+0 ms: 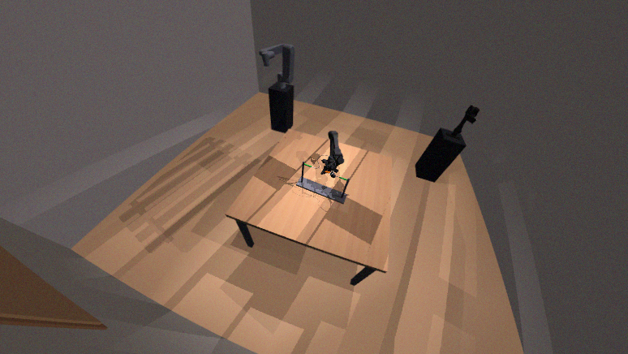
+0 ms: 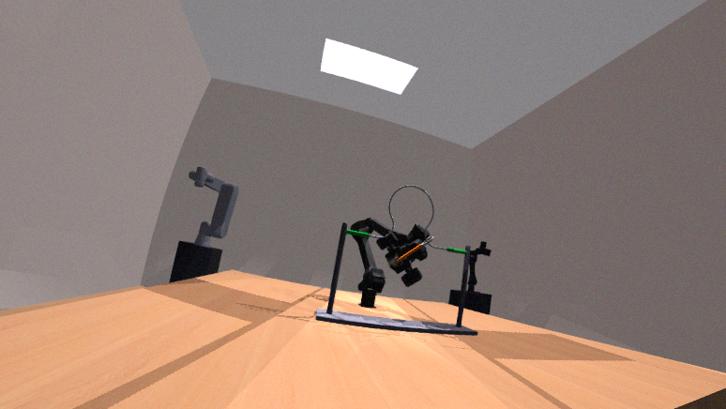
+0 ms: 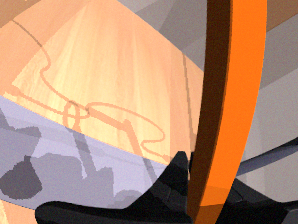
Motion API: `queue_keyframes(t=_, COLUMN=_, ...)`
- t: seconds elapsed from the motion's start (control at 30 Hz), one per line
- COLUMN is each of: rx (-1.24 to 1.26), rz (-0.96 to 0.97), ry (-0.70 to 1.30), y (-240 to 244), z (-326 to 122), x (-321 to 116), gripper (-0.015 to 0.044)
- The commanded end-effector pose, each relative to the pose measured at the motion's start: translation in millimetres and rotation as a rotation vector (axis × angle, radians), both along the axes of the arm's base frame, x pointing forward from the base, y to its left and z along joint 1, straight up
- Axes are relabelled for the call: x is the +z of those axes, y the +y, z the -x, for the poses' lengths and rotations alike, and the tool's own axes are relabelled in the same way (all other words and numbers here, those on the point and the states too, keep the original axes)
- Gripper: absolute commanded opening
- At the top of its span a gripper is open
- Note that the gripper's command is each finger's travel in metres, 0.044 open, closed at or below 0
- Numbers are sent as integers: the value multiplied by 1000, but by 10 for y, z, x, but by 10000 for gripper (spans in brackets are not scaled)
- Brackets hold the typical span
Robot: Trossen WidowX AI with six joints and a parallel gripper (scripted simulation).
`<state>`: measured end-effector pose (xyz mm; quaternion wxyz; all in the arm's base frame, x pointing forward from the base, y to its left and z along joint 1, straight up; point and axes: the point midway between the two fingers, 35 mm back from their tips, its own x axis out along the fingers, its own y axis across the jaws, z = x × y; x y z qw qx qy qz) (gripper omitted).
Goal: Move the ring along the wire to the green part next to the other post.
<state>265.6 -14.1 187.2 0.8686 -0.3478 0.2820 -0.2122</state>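
Note:
My gripper (image 2: 406, 255) (image 3: 186, 159) is shut on the orange handle (image 1: 327, 171) (image 2: 409, 252) (image 3: 247, 75), which slants up to the right in the exterior view. The small ring (image 2: 430, 239) at its upper end is by the wire right of the loop's foot; whether it touches the wire cannot be told. The grey wire (image 2: 411, 186) rises in a big loop above the gripper. The left green part (image 1: 307, 166) (image 2: 357, 233) and right green part (image 1: 343, 178) (image 2: 457, 249) join the left post (image 1: 303, 173) (image 2: 337, 269) and right post (image 1: 345, 187) (image 2: 462, 289). The ring is outside the wrist view.
The grey base (image 1: 323, 190) (image 2: 355, 320) (image 3: 60, 150) carries both posts on the wooden table (image 1: 281, 219) (image 2: 304, 371). The arm's body stands behind the wire. Two other arms on black pedestals (image 1: 281, 107) (image 1: 439, 156) stand beyond the table.

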Motion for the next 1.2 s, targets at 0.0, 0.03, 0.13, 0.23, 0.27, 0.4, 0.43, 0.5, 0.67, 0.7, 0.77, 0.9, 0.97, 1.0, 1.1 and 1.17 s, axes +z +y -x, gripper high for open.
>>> queue_keyframes(t=0.0, rx=1, rz=-106, ry=0, y=121, z=-17, x=-124, gripper=-150)
queue_keyframes(t=0.03, rx=2, rz=-128, ry=-2, y=146, z=-19, x=-144, gripper=-150)
queue_keyframes(t=0.13, rx=3, rz=-190, ry=-8, y=221, z=-27, x=-197, gripper=-150)
queue_keyframes(t=0.23, rx=4, rz=-252, ry=-14, y=300, z=-34, x=-247, gripper=-150)
queue_keyframes(t=0.27, rx=5, rz=-278, ry=-16, y=334, z=-37, x=-266, gripper=-150)
queue_keyframes(t=0.4, rx=6, rz=-368, ry=-24, y=456, z=-48, x=-326, gripper=-150)
queue_keyframes(t=0.43, rx=7, rz=-388, ry=-26, y=485, z=-50, x=-338, gripper=-150)
queue_keyframes(t=0.5, rx=7, rz=-428, ry=-30, y=543, z=-56, x=-360, gripper=-150)
queue_keyframes(t=0.67, rx=10, rz=-523, ry=-39, y=687, z=-69, x=-403, gripper=-150)
queue_keyframes(t=0.7, rx=10, rz=-540, ry=-41, y=715, z=-71, x=-409, gripper=-150)
queue_keyframes(t=0.77, rx=11, rz=-575, ry=-44, y=771, z=-76, x=-420, gripper=-150)
queue_keyframes(t=0.9, rx=12, rz=-631, ry=-50, y=868, z=-84, x=-434, gripper=-150)
queue_keyframes(t=0.97, rx=13, rz=-656, ry=-53, y=915, z=-88, x=-438, gripper=-150)
queue_keyframes(t=1.0, rx=13, rz=-672, ry=-55, y=948, z=-91, x=-440, gripper=-150)
queue_keyframes(t=1.1, rx=14, rz=-704, ry=-58, y=1015, z=-97, x=-443, gripper=-150)
queue_keyframes(t=1.17, rx=15, rz=-719, ry=-60, y=1051, z=-100, x=-444, gripper=-150)
